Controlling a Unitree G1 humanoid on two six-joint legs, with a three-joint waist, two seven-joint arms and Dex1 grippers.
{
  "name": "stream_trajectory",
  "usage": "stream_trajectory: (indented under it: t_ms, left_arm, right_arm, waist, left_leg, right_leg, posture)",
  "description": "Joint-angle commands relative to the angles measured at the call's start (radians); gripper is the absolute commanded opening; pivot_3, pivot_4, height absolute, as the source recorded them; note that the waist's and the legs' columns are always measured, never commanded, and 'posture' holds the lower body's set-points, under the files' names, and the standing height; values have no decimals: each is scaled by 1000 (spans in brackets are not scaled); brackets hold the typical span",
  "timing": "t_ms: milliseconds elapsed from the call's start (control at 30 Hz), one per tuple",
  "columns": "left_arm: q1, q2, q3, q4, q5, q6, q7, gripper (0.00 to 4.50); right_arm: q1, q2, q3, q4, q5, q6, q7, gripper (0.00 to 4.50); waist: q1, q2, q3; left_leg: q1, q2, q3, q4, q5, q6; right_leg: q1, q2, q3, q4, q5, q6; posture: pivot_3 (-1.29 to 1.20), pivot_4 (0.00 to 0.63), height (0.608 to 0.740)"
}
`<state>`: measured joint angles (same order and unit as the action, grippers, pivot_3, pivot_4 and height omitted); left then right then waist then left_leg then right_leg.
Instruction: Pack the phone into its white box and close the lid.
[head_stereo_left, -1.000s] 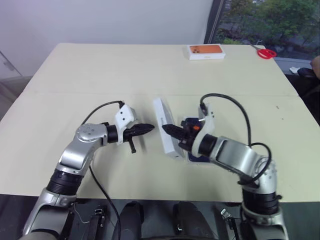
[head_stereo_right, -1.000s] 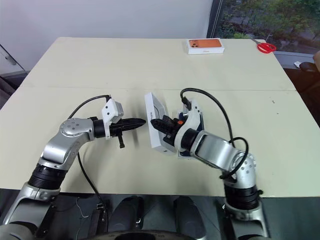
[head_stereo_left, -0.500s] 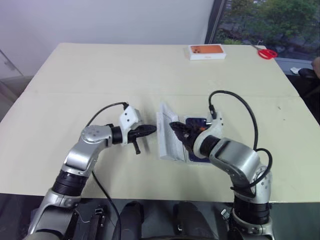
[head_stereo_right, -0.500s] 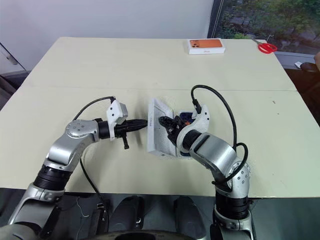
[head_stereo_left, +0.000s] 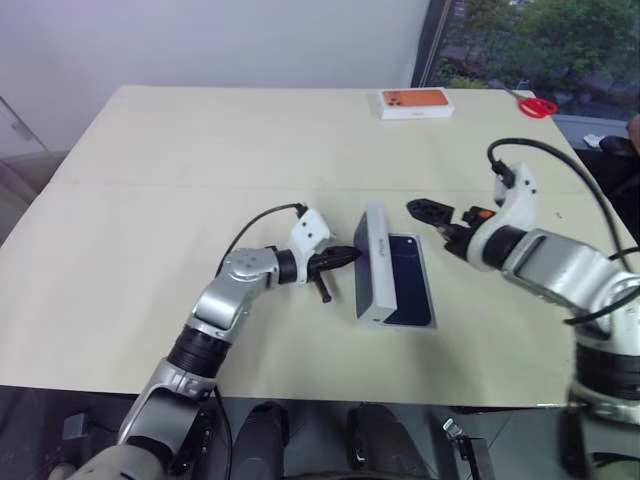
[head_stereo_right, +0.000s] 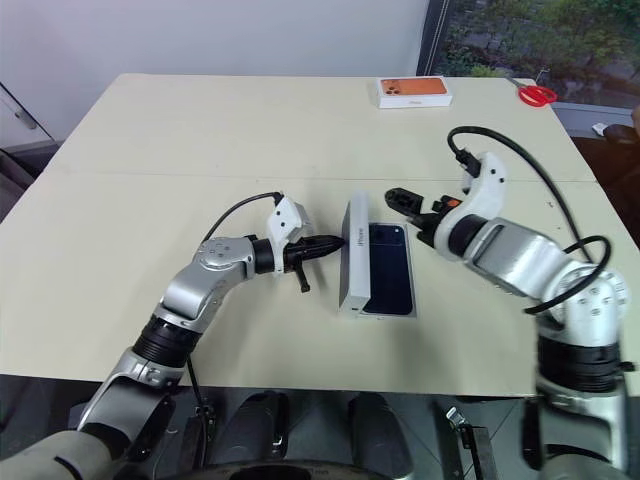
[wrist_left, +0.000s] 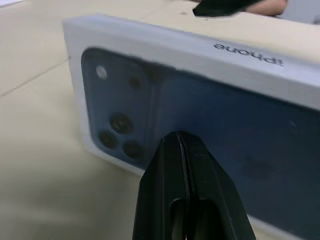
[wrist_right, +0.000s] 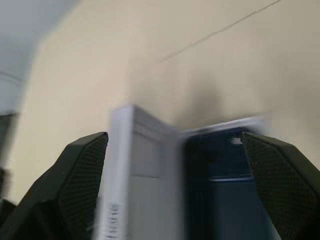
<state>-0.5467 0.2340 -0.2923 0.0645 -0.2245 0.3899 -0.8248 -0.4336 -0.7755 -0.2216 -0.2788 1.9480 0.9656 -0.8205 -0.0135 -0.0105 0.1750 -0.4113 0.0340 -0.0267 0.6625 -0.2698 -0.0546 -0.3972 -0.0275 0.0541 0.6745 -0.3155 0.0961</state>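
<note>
Left wrist view looks straight at the lid: a shallow white cover with a dark blue phone picture and its camera dots on the outer face, and grey lettering along the narrow side. It stands on one long edge on the table, tipped a little toward the white box, which lies flat just beside it. The phone, slim and dark navy, lies inside that box.

The left hand has its fingers pressed together into one point, level, with the tip at or just short of the lid's printed face; contact cannot be made out. The right hand hangs above the far end of the box with its fingers spread wide and nothing between them.

The lid is probably light, stiff cardboard with a smooth, slippery finish, so a push high on the face should topple it easily and may slide it askew. Gripping the two long rims looks the surest hold for seating it squarely.
</note>
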Motion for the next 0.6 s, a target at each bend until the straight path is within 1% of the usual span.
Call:
stream_trajectory:
  t_ms: [33, 100, 200, 267, 333, 367, 433, 533, 600]
  left_arm:
    - [-13, -22, -36, -26, 20, -9, 0, 0]
    - [-15, -31, -19, -32, 9, 10, 14, 0]
    - [-15, -18, 21, -62, -7, 41, 30, 0]
    - [-7, 11, 50, -99, -18, 72, 37, 0]
    - [15, 74, 83, -154, -25, 112, 32, 0]
    - [26, 103, 93, -176, -27, 130, 27, 0]
    - [43, 149, 101, -203, -26, 152, 16, 0]
    - [87, 246, 73, -226, 19, 124, -22, 0]
    - [97, 274, 42, -225, 32, 114, -45, 0]
  right_arm:
    - [-6, -98, 11, 16, -90, 66, 148, 4440]
    - [1, -156, 28, 16, -186, 99, 252, 4440]
    - [10, -220, 51, -8, -346, 125, 399, 4440]
    - [23, -269, 82, -50, -477, 128, 511, 4440]
    - [49, -352, 154, -126, -665, 98, 661, 4440]
    - [63, -375, 175, -146, -731, 81, 719, 4212]
    - [87, -396, 196, -161, -825, 54, 804, 3557]
    - [120, -418, 225, -177, -957, 14, 931, 1978]
    - [136, -426, 239, -192, -1030, -11, 1003, 961]
  waist:
    - [-2, 0, 0]
    - [-3, 0, 0]
    - [-3, 0, 0]
    - [-2, 1, 0]
    - [-1, 2, 1]
    - [-1, 2, 0]
    - [-1, 2, 0]
    - [0, 2, 1]
    - [3, 2, 1]
  left_leg:
    - [0, 0, -1, 0, 0, 0]
    - [0, 0, 0, 0, 0, 0]
    - [0, 0, -1, 0, 0, 0]
    - [0, 0, -1, 0, 0, 0]
    - [0, 0, -1, 0, 0, 0]
    - [0, 0, -1, 0, 0, 0]
    - [0, 1, -1, 0, 0, 0]
    - [1, 0, -1, 0, 0, 0]
    - [1, 0, -1, 0, 0, 0]
  right_leg:
    - [0, 0, 0, 0, 0, 0]
    - [0, 1, 0, 0, 0, 0]
    - [0, 1, 0, 0, 0, 0]
    - [0, 1, 0, 0, 0, 0]
    - [0, 1, 0, 0, 0, 0]
    - [-1, 1, 0, 0, 0, 0]
    - [0, 1, 0, -1, 0, 0]
    - [0, 1, 0, -1, 0, 0]
    - [0, 0, 0, -1, 0, 0]
  posture:
    - [0, 150, 731]
    - [0, 150, 731]
    - [0, 150, 731]
    - [0, 150, 731]
    - [0, 150, 731]
    - [0, 150, 731]
    - [0, 150, 731]
    - [0, 150, 731]
    - [0, 150, 731]
